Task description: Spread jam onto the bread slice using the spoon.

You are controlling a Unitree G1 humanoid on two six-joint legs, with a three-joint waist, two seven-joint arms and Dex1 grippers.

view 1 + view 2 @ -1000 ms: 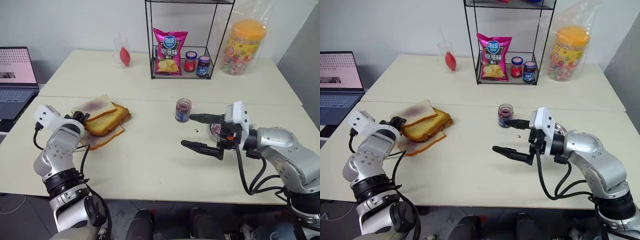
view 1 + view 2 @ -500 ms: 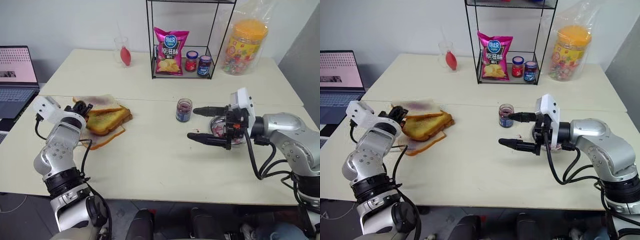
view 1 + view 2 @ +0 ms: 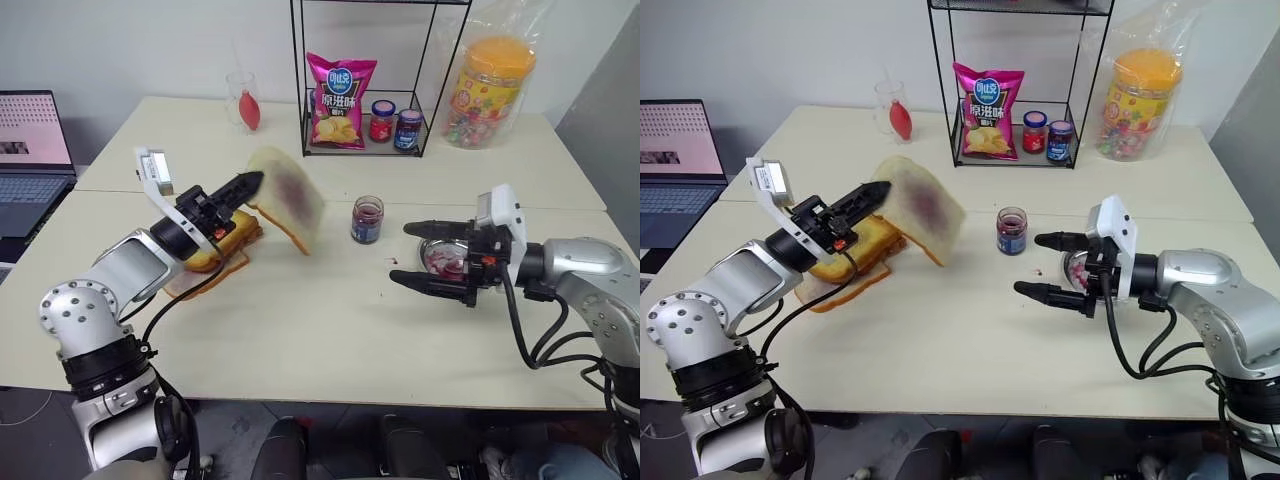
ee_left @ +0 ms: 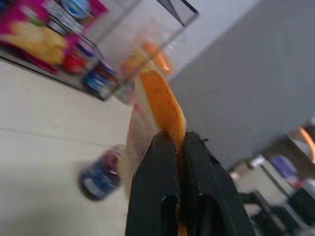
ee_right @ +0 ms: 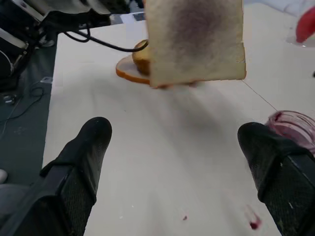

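The left gripper point(image 3: 878, 190) is pinching the bread slice point(image 3: 923, 207) by one edge, its two black fingers pressed together on the crust, and the slice is hanging in the air just past the fingertips, tilted, its purple smear facing the right arm. That slice looks soft, light and floppy; held by one edge it is likely to sag or tear, so I would judge a flat rest on the table point(image 3: 940, 330) the safer way to take a spread.

Across the table the right gripper point(image 3: 1048, 267) is standing wide open and holding nothing, one finger near the jam point(image 3: 1011, 231), which sits in its small clear jar just beyond the fingertips. Behind those fingers is the round steel dish point(image 3: 445, 262), smeared red inside; the spoon is probably lying in it, but I cannot make it out for certain. If so, it is slim, hard and slick with jam, best nipped mid-handle, firmly.

Counting now: one white slice in the air, a pile of toasted slices point(image 3: 855, 250) below the left fingers, at least two, the exact number being unclear. One open jam jar, two lidded jars point(image 3: 1048, 138) on the wire rack point(image 3: 1080, 95), one crisp packet point(image 3: 989, 112), one big sweets tub point(image 3: 1137, 98), one glass point(image 3: 890, 108), one laptop point(image 3: 675, 150).
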